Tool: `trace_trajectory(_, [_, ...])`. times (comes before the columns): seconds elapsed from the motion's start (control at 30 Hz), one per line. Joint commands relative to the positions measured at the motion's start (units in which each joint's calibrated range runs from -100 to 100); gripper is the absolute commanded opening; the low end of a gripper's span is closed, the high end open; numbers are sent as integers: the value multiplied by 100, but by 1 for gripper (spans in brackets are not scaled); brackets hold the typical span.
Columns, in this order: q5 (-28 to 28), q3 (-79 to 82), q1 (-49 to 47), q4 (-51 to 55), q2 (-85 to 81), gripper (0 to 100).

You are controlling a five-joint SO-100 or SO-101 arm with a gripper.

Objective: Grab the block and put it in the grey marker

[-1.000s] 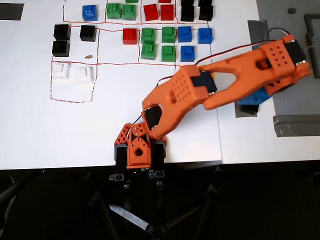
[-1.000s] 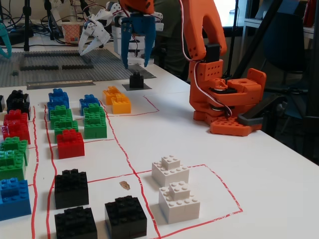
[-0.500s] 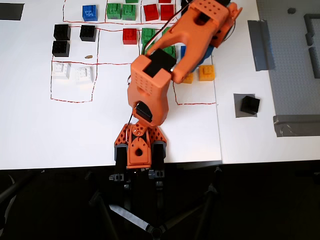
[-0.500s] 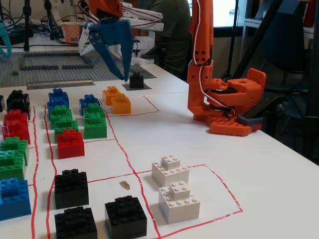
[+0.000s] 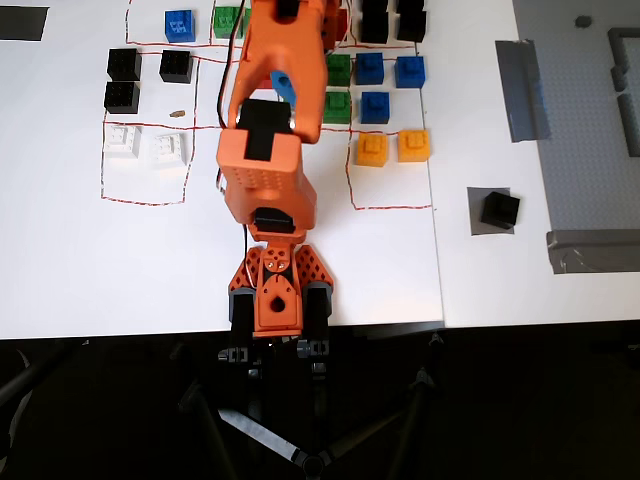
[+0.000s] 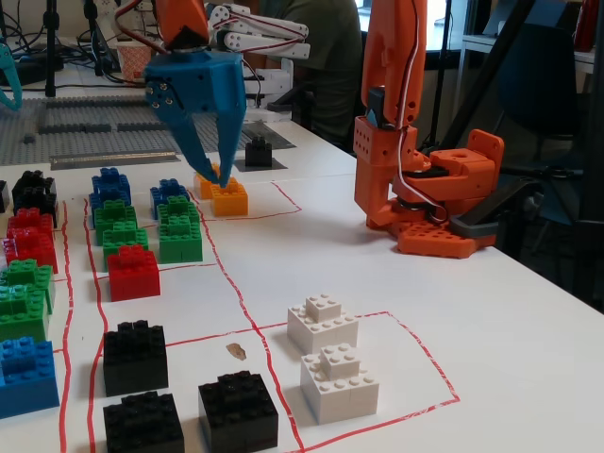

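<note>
A black block (image 5: pixel 499 210) sits on the grey marker (image 5: pixel 477 212), a small grey tape square at the right of the overhead view. In the fixed view the block (image 6: pixel 258 151) stands far back, beyond the yellow bricks. My blue gripper (image 6: pixel 211 170) hangs fingers down above the coloured bricks, well apart from the block. Its jaws are closed and empty. In the overhead view the orange arm (image 5: pixel 270 150) covers the gripper, and only a blue piece (image 5: pixel 283 85) shows.
Red-lined boxes hold other black bricks (image 5: pixel 140 78), white bricks (image 5: pixel 142 147), yellow bricks (image 5: pixel 392 147), and blue, green and red ones. Long grey tape strips (image 5: pixel 525 90) (image 5: pixel 590 250) and a grey baseplate (image 5: pixel 600 130) lie at the right. The arm's base (image 5: pixel 272 300) stands at the front edge.
</note>
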Motion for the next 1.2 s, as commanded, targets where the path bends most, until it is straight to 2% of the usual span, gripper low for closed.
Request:
trace_trajectory(0.0, [-166, -10, -394, -196, -753, 0])
trace_trajectory(0.43, [-337, -318, -1093, -367, -459, 0])
trace_trajectory(1.17, [-313, -536, -1168, -514, -157, 0])
